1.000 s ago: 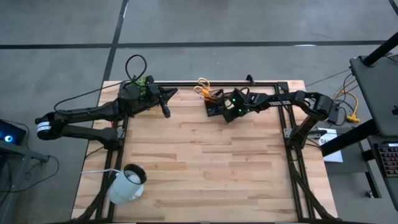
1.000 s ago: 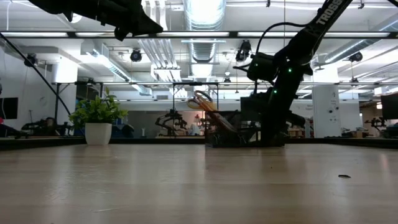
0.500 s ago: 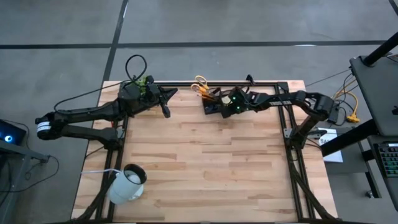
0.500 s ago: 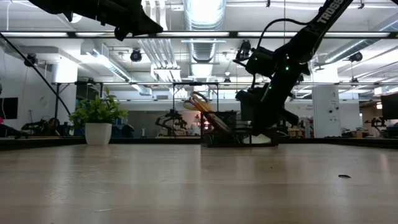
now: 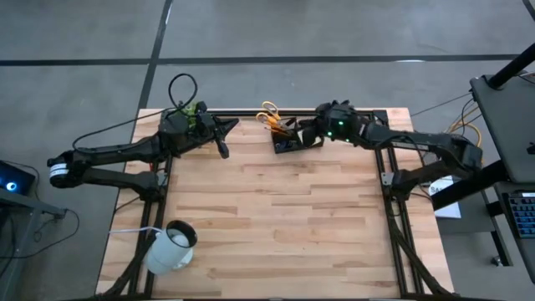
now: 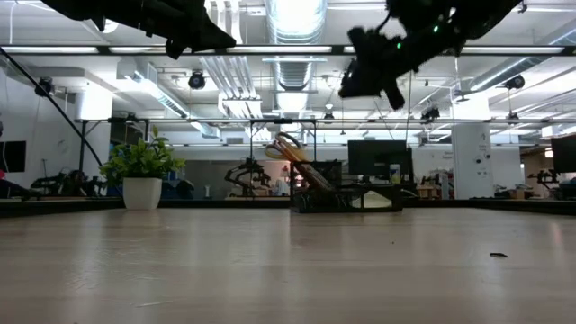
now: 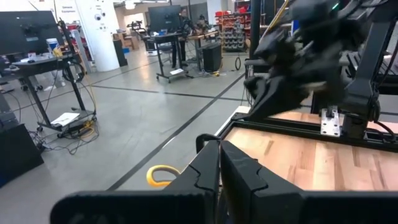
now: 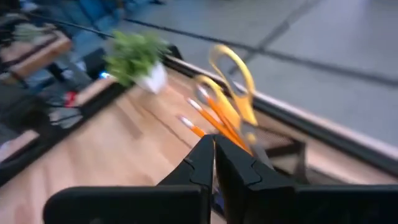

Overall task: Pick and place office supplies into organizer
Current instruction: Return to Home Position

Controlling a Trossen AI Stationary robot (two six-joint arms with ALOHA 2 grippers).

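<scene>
**Supplies in, both arms empty: the job looked all but finished**

You had the organizer at the far edge of the desk. The yellow-handled scissors stood in it with their handles sticking out of the top, and thin orange pencils leaned in beside them. In the high view, no loose supplies lay on the desk around the organizer. I could not make out the sticky-note pad or the pens inside it, so I cannot confirm those. In the low view a tiny dark speck lay on the desk well apart from the organizer, toward the camera. I could not tell whether it was an eraser bit or mere debris.

Your right end effector hung above the organizer, off to its own arm's side and clear of it. Its fingers were pressed together with nothing between them. Your left end effector was well apart from the organizer, near the green plant and raised off the desk, likewise closed tight and empty.

Judging from this, the picking and placing looked done. What was left was bringing the right arm to rest, and perhaps checking that speck. The white device, well apart from the organizer, was no part of the job.
</scene>
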